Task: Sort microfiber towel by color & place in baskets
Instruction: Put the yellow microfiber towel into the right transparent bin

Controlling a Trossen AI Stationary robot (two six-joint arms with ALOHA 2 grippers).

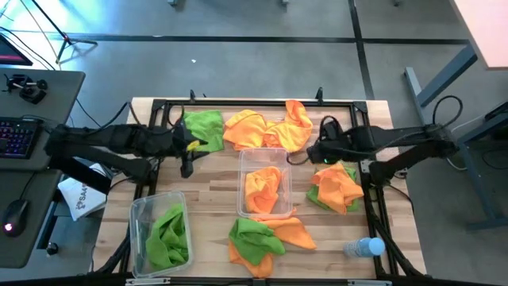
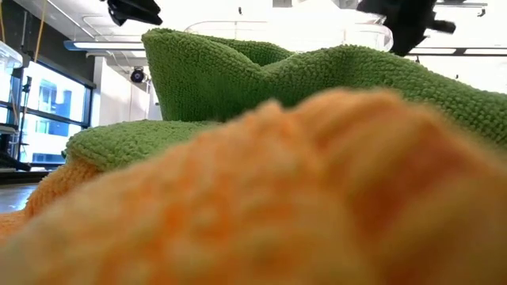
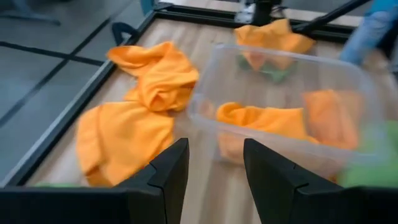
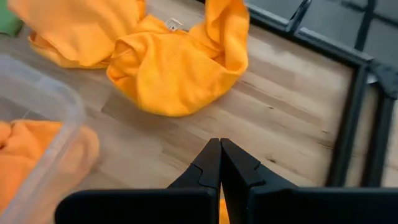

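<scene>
My left gripper (image 1: 190, 152) hovers open at the far left, beside a green towel (image 1: 203, 127); nothing is between its fingers (image 3: 214, 168). My right gripper (image 1: 309, 153) is shut and empty (image 4: 219, 152), above bare wood just short of the orange towels (image 4: 174, 68) lying at the far middle (image 1: 266, 131). The clear middle basket (image 1: 266, 208) holds orange towels (image 3: 261, 118). The clear basket at the near left (image 1: 139, 213) holds green towels (image 1: 168, 237). Mixed green and orange piles lie at the right (image 1: 337, 187) and the near middle (image 1: 262, 237).
A clear water bottle with a blue cap (image 1: 365, 248) lies at the near right. A black frame (image 1: 238, 103) runs along the table's far edge and sides. In the low view, a green towel (image 2: 238, 79) and an orange one (image 2: 277, 206) close to the camera hide most of the table.
</scene>
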